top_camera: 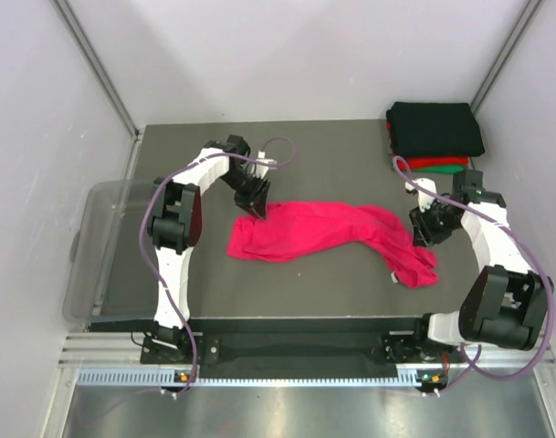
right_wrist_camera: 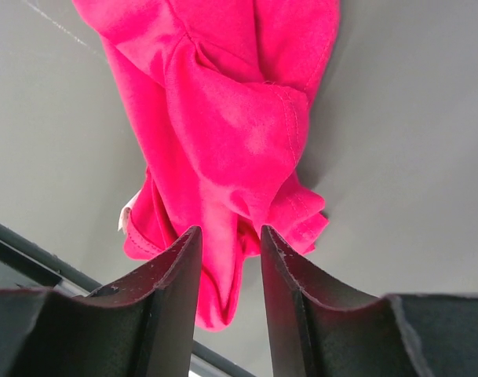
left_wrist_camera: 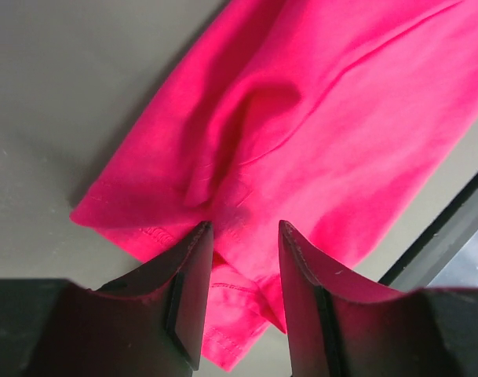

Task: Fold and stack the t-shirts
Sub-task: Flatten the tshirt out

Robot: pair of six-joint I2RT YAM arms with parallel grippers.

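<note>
Magenta-pink t-shirt: lies on the bench, near its middle, between the two arms. It is gathered into a long crumpled band and is not folded.
Finished stack: black t-shirt on top, red t-shirt under it, green t-shirt lowest. The stack sits at the far right corner of the bench, well apart from the pink garment.
Progress: three garments appear folded and stacked. The pink one is judged the last.
Outstanding steps: spread it flat, fold it, and place it on the stack.
Long axis: runs left to right across the bench in the top view. The right end dips toward the near edge.
Heading: the left end is flatter and shows a stitched hem in the left wrist view. The right end is bunched and carries a white neck label. The neck is judged to point right and the hem left.
State of left jaws: parted, poised over the hem at the far left end. Cloth shows through the gap, and nothing appears clamped.
State of right jaws: partly parted, hovering above the bunched right end. The cloth lies below the fingers, and none of it is pinched.
Other item: clear plastic bin at the left edge of the bench.
</note>
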